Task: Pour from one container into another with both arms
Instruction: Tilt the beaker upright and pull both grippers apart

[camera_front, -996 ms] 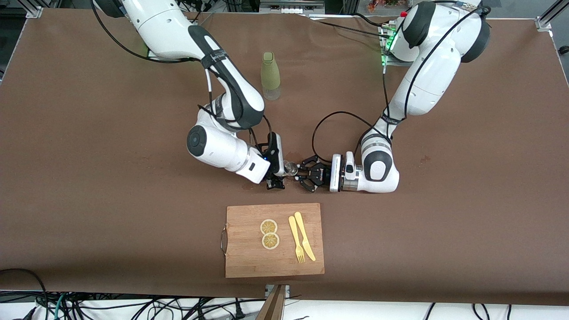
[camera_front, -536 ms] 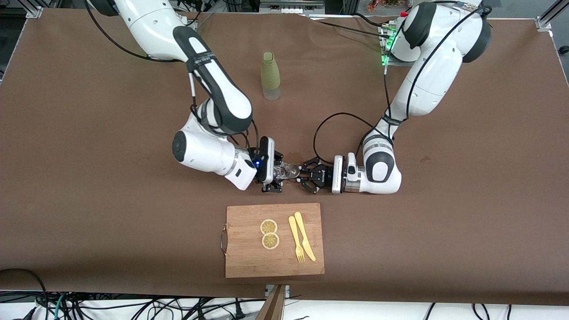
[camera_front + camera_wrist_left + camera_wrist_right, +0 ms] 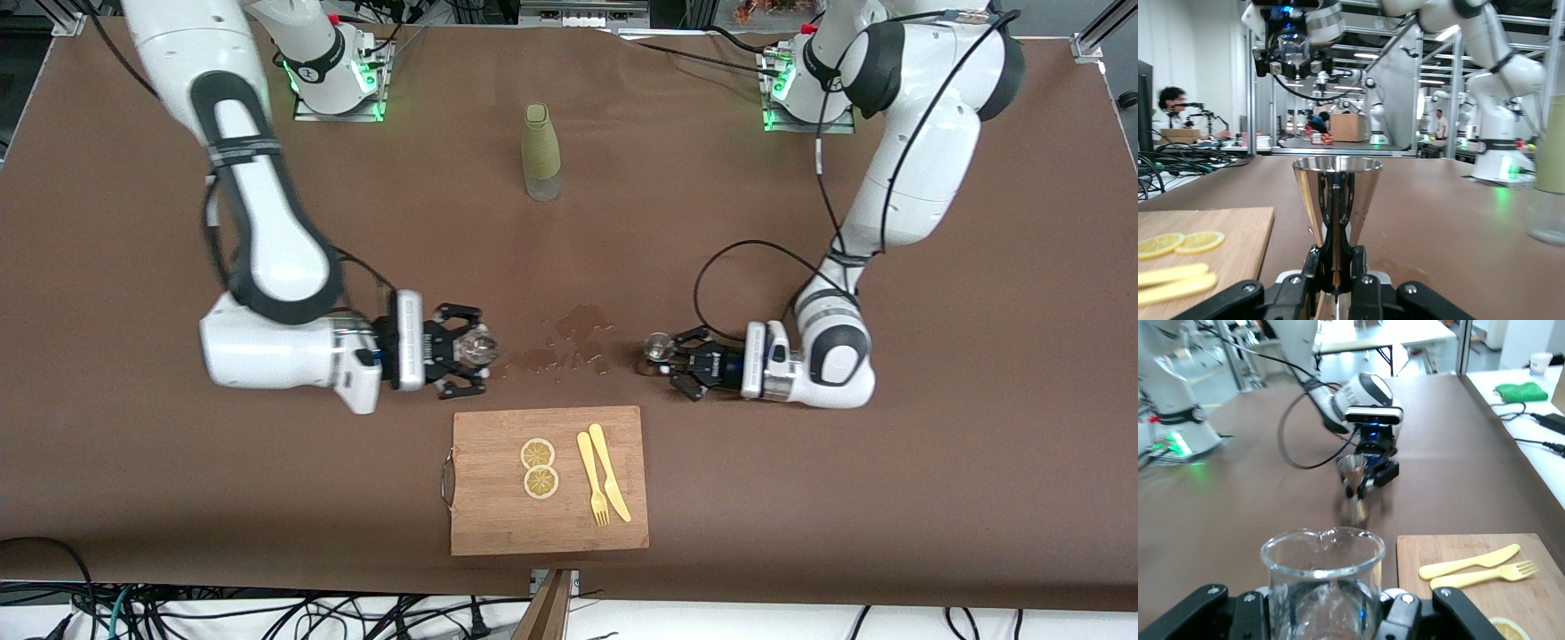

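My left gripper (image 3: 662, 354) is shut on the waist of a steel jigger (image 3: 657, 345), low over the table toward the left arm's end. In the left wrist view the jigger (image 3: 1336, 193) stands upright between the closed fingers (image 3: 1313, 267). My right gripper (image 3: 476, 351) is shut on a clear glass beaker (image 3: 471, 347), high over the table toward the right arm's end. The beaker (image 3: 1321, 577) fills the right wrist view, upright, with the jigger (image 3: 1353, 472) farther off. A wet spill (image 3: 569, 342) darkens the table between the two grippers.
An olive-green bottle (image 3: 541, 151) stands farther from the front camera, mid-table. A wooden cutting board (image 3: 498, 511) lies nearer the front camera than the grippers, carrying two lemon slices (image 3: 539, 467) and a yellow knife and fork (image 3: 603, 484).
The two grippers, close together mid-table before, have drawn apart, each toward its own arm's end, carrying the beaker and the jigger. The wet patch between them now shows.
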`<action>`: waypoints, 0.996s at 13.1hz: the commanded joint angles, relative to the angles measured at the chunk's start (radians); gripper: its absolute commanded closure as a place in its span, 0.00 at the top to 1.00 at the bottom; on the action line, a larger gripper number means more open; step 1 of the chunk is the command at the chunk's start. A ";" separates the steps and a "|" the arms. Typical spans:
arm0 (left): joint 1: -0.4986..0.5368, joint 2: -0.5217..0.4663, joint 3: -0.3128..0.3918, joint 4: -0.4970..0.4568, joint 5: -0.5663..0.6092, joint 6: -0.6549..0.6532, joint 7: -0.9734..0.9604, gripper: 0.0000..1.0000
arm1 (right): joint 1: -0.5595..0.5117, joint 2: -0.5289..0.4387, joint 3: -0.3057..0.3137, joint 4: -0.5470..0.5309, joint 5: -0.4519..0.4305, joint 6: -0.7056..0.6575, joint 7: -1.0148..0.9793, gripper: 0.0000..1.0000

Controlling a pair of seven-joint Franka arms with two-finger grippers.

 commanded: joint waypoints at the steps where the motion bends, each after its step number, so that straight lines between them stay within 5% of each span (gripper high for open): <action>1: 0.043 -0.020 0.081 -0.004 0.089 -0.145 0.025 0.00 | -0.125 -0.032 0.015 -0.037 0.023 -0.153 -0.091 0.00; 6: 0.180 -0.014 0.226 0.000 0.157 -0.378 0.085 0.00 | -0.346 0.010 0.009 -0.134 -0.019 -0.284 -0.341 0.00; 13: 0.381 0.009 0.246 -0.013 0.301 -0.427 0.247 0.00 | -0.519 0.191 0.006 -0.191 -0.058 -0.291 -0.693 0.00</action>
